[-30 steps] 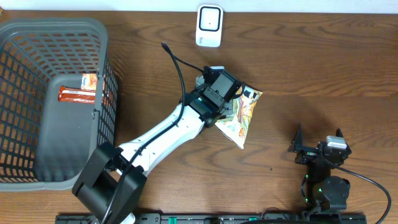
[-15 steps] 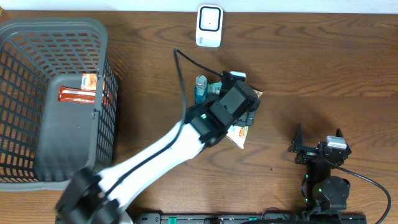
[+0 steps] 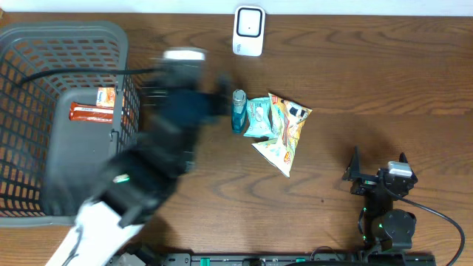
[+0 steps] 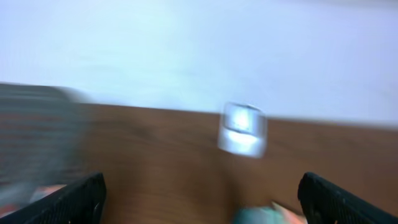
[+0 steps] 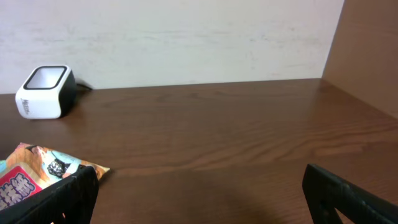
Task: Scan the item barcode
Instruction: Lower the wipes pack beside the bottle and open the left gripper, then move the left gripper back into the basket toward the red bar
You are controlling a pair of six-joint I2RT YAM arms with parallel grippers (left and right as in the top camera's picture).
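Basket point(image 3: 66, 31) walls off the left — bare table point(image 3: 384, 74) right of the snack bag point(image 3: 284, 133).

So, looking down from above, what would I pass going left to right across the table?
grey basket → teal bottle → snack bag → right pincer

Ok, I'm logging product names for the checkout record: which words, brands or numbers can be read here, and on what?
None can be read for certain.
Snack bag: red label with characters, too small to read.
Scanner: no legible print.
Red packet in the basket: print too small.
Teal bottle: label too small.
Left wrist view: all blurred.
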